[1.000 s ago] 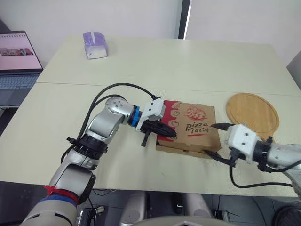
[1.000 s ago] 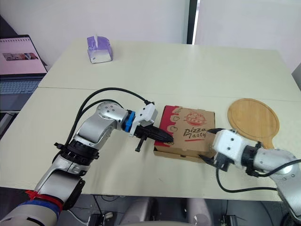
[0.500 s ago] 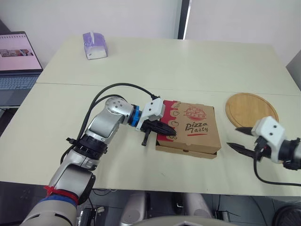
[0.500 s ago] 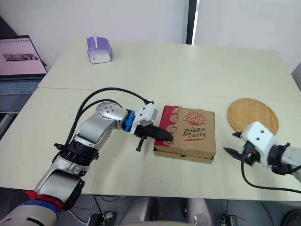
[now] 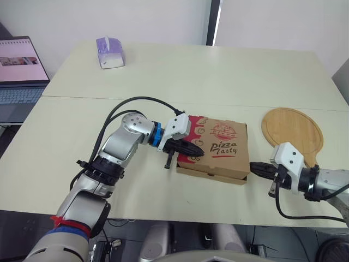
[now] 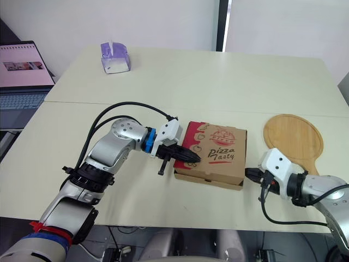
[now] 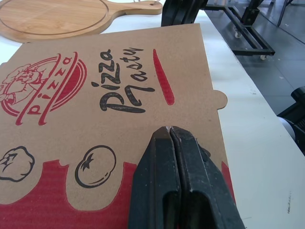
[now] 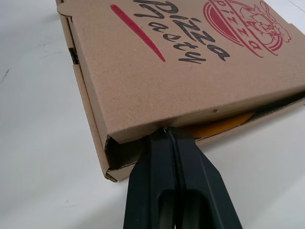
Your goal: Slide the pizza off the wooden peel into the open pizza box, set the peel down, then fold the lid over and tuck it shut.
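Cardboard pizza box (image 5: 226,159) | left gripper (image 7: 170,130) closed atop; right gripper (image 8: 164,130) closed, touching

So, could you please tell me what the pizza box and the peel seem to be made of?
Pizza box: brown corrugated cardboard, matte, judging by fine ribbing and raw folded edges. Peel: pale wood, smooth, probably sealed; grain and a turned groove show.

The pizza box lid (image 8: 157,67) hides the pizza (image 8: 224,121) but for an orange sliver.
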Controlling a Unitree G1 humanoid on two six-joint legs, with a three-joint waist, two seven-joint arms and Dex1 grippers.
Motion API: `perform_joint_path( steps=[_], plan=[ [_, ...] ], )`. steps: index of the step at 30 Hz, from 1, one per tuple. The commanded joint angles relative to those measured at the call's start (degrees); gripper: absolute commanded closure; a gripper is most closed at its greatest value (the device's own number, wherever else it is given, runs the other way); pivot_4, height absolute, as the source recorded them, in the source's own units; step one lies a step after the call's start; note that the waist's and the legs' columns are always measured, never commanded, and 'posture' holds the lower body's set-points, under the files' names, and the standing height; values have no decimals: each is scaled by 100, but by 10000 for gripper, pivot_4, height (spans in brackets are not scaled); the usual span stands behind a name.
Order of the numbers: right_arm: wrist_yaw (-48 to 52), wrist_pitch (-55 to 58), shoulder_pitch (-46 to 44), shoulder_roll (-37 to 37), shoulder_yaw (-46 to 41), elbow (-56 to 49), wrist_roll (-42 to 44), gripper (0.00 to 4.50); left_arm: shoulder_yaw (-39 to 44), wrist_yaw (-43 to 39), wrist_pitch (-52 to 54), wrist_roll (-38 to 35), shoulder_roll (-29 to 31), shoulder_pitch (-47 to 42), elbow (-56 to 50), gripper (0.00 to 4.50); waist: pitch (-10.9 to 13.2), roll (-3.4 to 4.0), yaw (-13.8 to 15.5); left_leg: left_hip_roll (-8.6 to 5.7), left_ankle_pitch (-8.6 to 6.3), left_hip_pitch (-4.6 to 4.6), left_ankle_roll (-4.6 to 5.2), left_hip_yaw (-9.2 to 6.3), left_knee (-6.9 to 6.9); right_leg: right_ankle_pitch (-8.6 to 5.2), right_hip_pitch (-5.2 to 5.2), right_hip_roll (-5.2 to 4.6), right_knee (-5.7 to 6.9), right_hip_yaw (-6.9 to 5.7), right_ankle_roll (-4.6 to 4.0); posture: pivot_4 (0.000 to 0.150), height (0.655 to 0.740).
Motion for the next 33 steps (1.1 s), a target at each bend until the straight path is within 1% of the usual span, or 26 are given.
perform_joint_path(
  steps=[1, 4, 7, 10, 13, 17, 23, 28, 33],
  plan=[
    [120, -130, 112, -247, -575, -47, -62, 44872, 94, 26, -38, -24, -8, 13, -176, 45000, 0, 0, 3, 0, 0, 0, 0, 1, 0, 0, 0, 0, 0, 0, 0, 1500, 7251],
    [260, -191, 87, -395, -963, 94, -8, 44872, 96, 29, -47, -22, -10, 21, -173, 45000, 0, 0, 3, -1, -2, 0, 3, 2, 1, 0, 1, 0, -1, 1, 0, 1500, 7251],
    [280, 27, -135, -350, -1091, -78, 382, 44872, 96, 32, -60, -16, -13, 25, -161, 45000, 0, 0, -8, 0, -3, 2, 5, 1, 0, 0, 0, 1, 1, 1, 0, 1500, 7251],
    [146, 184, -337, -246, -743, -383, 552, 44872, 93, 41, -69, -6, -17, 25, -154, 45000, 0, 0, -7, 1, -3, 3, 5, 0, 0, 0, 0, 1, 3, 0, 0, 1500, 7251],
    [-31, 199, -440, -137, -222, -539, 409, 44872, 83, 45, -66, 10, 7, 55, -174, 45000, 0, 0, 1, 1, -3, 2, 5, -1, 0, 0, 1, 1, 1, 0, 0, 1500, 7251],
    [-137, -68, -352, -198, 618, -455, -254, 44872, 17, 89, -44, 148, 193, 303, -212, 45000, -1, 1, -4, 0, -1, 2, 1, 0, 0, 0, 0, 0, 0, 0, 0, 1500, 7251],
    [-182, -422, -342, -235, 1009, -187, -809, 44872, -39, 209, -263, 421, 356, 612, -182, 45000, -7, -5, 1, 0, 1, 8, -1, 0, 0, 0, 7, 0, -1, -1, 0, 1500, 7251],
    [-198, -735, -226, -162, 982, -161, -938, 44872, 267, 541, -231, 266, 390, 842, -595, 45000, -10, -5, 1, 1, -4, 35, 7, 1, -4, 0, 30, 0, -1, 1, 0, 1500, 7251],
    [-312, -674, -131, 96, 18, -84, -493, 44872, 1095, 1330, 395, -162, 381, 970, -1183, 45000, -9, -7, 3, 1, -4, 34, 7, 1, -2, 0, 29, -1, -1, 4, 0, 1500, 7251]
  ],
)
